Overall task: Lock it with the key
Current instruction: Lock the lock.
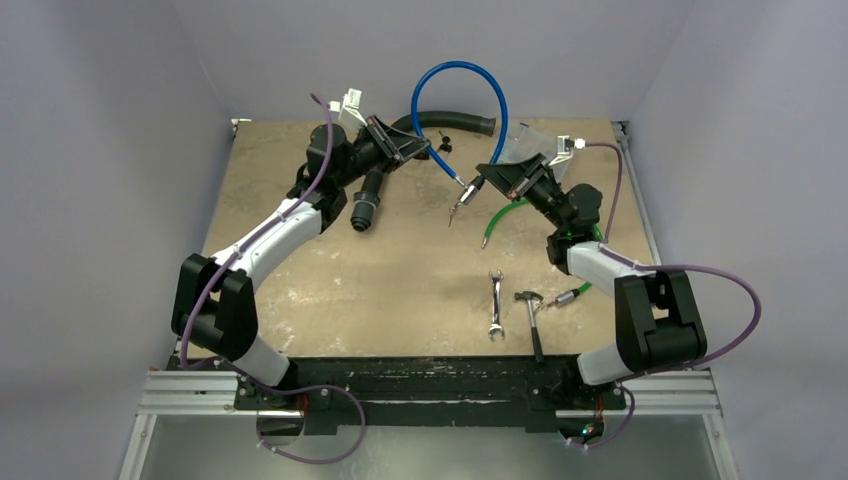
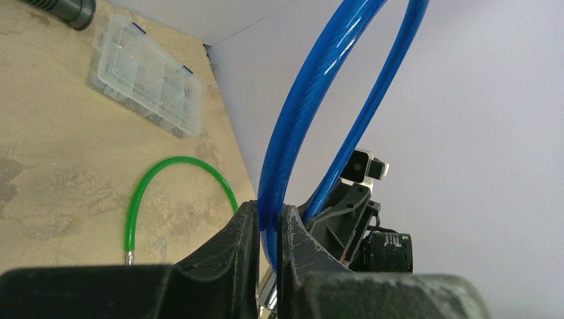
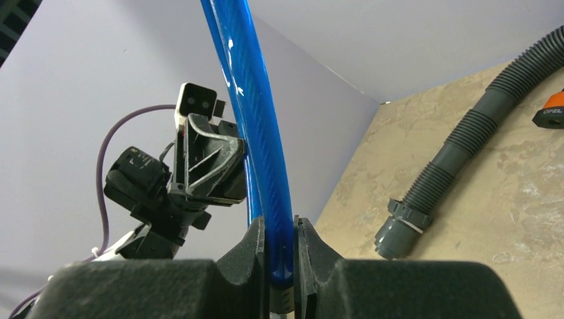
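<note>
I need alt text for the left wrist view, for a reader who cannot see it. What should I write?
The left gripper is shut on a blue cable that loops up before a pale wall, the right arm just behind. On the tan table to the left lie a curved green cable and a clear box with compartments.

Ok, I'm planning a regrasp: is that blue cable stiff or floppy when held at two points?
Probably springy, not floppy: the blue cable stands in a tall arch between the left pincer and right pincer. Its glossy sheath may slip in a loose grip.
</note>
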Controlling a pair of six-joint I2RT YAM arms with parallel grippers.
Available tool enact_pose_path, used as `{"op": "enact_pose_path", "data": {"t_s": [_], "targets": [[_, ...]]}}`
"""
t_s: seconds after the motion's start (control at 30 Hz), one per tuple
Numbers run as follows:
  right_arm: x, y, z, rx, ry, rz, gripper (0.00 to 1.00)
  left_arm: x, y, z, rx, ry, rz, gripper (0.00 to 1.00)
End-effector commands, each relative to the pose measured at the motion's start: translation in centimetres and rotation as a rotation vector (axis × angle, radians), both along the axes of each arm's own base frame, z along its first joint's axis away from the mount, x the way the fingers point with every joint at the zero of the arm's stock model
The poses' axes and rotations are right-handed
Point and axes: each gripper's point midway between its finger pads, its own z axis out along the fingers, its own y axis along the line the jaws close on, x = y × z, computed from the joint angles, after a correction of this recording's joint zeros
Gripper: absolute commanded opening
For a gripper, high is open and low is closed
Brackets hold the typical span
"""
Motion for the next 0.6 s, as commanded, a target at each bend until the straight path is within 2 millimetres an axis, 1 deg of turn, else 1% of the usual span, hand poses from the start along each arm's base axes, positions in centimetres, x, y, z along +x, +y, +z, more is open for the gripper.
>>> {"op": "enact_pose_path", "data": {"t_s": [0.0, 0.2, 0.33, 0.4, 0.57], "targets": [[-0.5, 0.0, 2.4, 0.04, -0.069, -0.002, 0.0, -0.2, 0.1, 2.2, -0.031, -0.082, 0.007, 0.0], [-0.4, 0.0, 2.5, 0.048, -0.06, -0.002, 0.0, 0.1, 0.3, 1.8, -0.016, -0.078, 0.019, 0.0], [0.1, 0.0, 2.1, 0.06, -0.008, -0.008, 0.0, 0.1, 0.2, 1.5, -0.003, -0.077, 0.025, 0.0], [0.5, -0.1, 1.6, 0.068, 0.033, -0.022, 0.0, 0.1, 0.0, 1.4, -0.002, -0.077, 0.02, 0.0], [0.9, 0.4, 1.5, 0.088, 0.083, -0.029, 0.0, -0.3, -1.0, 1.8, -0.008, -0.087, -0.006, 0.0]]}}
